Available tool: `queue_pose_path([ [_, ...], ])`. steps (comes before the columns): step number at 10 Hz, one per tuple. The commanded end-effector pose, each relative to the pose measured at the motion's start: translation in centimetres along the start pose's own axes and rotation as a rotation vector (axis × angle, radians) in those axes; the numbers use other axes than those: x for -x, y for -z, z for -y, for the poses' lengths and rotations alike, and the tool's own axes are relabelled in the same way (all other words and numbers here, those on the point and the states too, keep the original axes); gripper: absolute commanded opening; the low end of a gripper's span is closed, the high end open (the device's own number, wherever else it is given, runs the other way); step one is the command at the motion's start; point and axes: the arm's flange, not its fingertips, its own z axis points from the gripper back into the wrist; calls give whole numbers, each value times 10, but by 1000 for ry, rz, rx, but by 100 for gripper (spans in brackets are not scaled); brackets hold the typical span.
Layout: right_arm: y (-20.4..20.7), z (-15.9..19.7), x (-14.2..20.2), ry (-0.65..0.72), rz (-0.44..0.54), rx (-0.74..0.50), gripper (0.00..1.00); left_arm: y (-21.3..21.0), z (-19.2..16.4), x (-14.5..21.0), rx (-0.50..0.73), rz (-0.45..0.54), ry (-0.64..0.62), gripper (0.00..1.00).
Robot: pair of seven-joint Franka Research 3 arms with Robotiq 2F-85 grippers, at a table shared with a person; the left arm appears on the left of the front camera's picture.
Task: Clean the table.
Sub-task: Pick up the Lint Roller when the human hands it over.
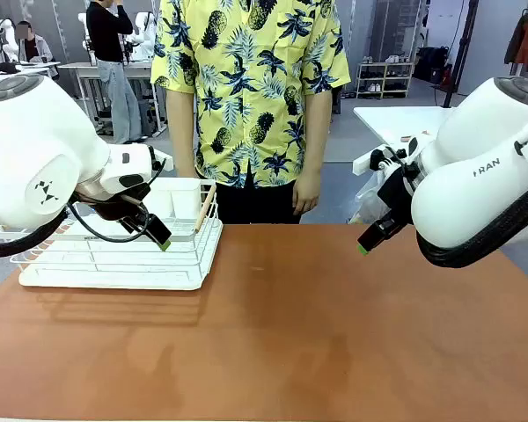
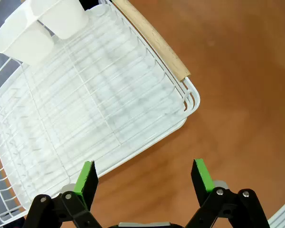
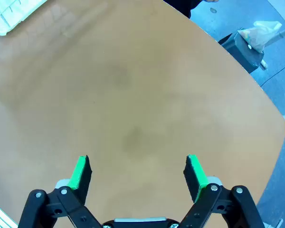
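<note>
Table (image 1: 334,334), large and rectangular with a smooth matte reddish-brown top, is lying right under both our arms and is stretching away from us toward twelve o'clock. There a person (image 1: 246,88) in a yellow pineapple-print shirt is standing at its far edge with arms hanging down. At about ten o'clock on the top a white wire dish rack (image 1: 114,264) is sitting on a white tray (image 1: 106,281). It is carrying two white plastic cutlery cups (image 2: 52,19) at its far side and a pale wooden rod (image 2: 152,40) along its rim. We are holding our left gripper (image 2: 145,173) above the rack's edge, jaws spread wide, one of its green pads (image 2: 88,178) over the rack and the other over bare tabletop, gripping nothing. We are hovering our right gripper (image 3: 138,168) over bare tabletop at about two o'clock, its jaws likewise spread wide and carrying nothing. Past the table's edge at two o'clock a white-topped table (image 1: 405,119) is standing.
</note>
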Motion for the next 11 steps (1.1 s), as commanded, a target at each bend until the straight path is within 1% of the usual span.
queue_pose_path([
  [1, 0, 0, 0, 0, 0, 0, 100, 0, 0, 0, 0, 0, 0, 100],
  [10, 0, 0, 0, 0, 0, 0, 100, 0, 0, 0, 0, 0, 1, 100],
  [11, 0, 1, 0, -1, 0, 1, 100, -26, -8, -37, -12, 27, 48, 100],
])
